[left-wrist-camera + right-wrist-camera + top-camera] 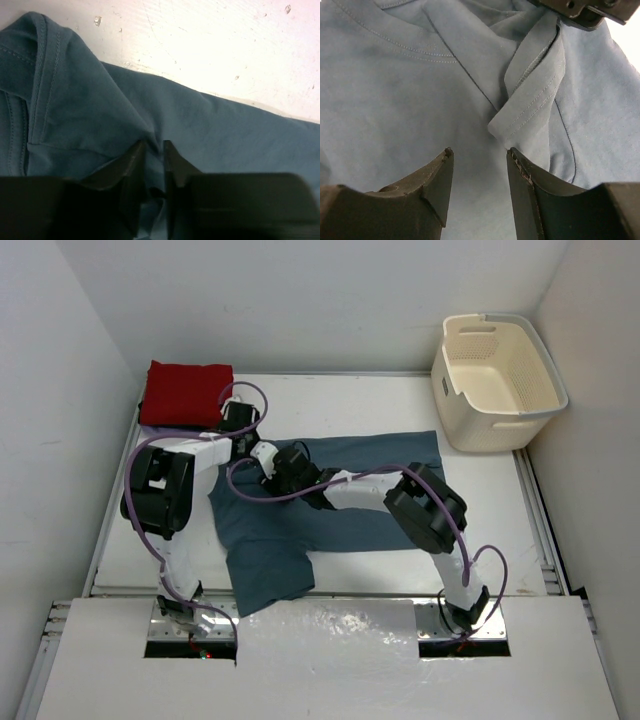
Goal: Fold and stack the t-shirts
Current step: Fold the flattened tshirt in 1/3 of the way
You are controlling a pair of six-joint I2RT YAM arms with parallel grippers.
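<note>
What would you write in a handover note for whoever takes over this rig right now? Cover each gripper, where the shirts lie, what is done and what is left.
Left gripper: closed narrowly on a raised ridge of the teal t-shirt.
Right gripper: open, just above the same shirt near its collar, holding nothing.
Shirts: the teal one is spread across the middle of the table, one sleeve toward the arm bases. The red t-shirt lies folded at the far left corner. A folded purple one lies beneath it.
Done: red and purple folded.
Left: fold the teal one and stack it on the red.

Teal t-shirt (pixel 360 528) on white table (pixel 480 520)
</note>
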